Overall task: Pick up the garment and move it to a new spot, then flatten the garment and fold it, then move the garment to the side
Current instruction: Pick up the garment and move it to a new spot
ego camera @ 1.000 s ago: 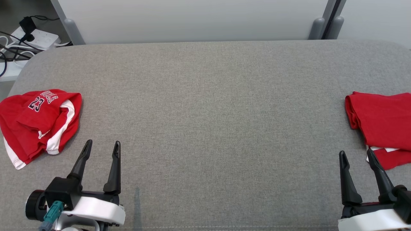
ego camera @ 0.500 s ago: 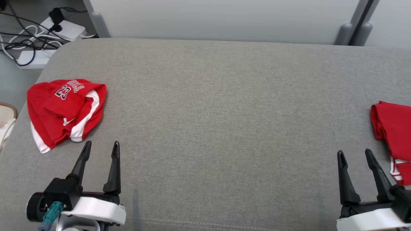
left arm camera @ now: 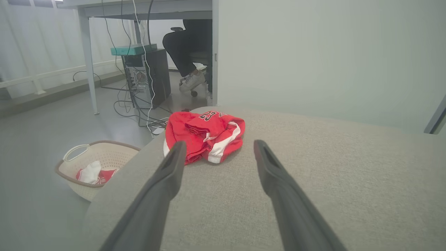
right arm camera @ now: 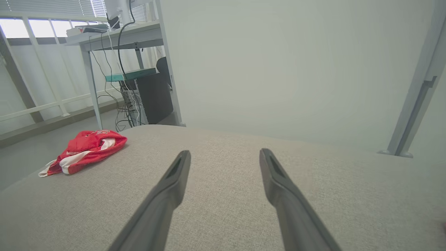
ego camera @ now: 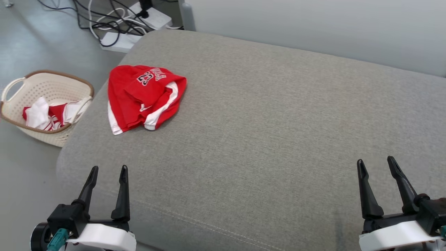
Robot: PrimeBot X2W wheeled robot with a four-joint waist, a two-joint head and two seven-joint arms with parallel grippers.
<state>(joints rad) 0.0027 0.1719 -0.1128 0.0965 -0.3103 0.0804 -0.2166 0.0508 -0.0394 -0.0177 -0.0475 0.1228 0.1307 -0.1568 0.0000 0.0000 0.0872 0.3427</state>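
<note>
A crumpled red garment [ego camera: 141, 96] with white side stripes and a "23" print lies near the left end of the grey cushioned surface [ego camera: 271, 132]. The left wrist view has the garment [left arm camera: 204, 136] just beyond the fingertips, and the right wrist view has the garment [right arm camera: 85, 150] far off to the left. My left gripper [ego camera: 108, 172] hangs open over the surface's front left corner, well short of the garment. My right gripper [ego camera: 375, 162] is open at the front right, with nothing between its fingers.
A cream laundry basket [ego camera: 21, 122] holding red and white clothes stands on the floor left of the surface. Power strips and cables [ego camera: 115, 21] lie on the floor behind it. A desk, a computer tower [left arm camera: 146, 76] and a seated person's legs are farther back.
The head camera has swung left: the garment now sits nearer the picture's middle, the basket has come into view, and the folded red clothes at the right have left it. Both grippers stay open.
</note>
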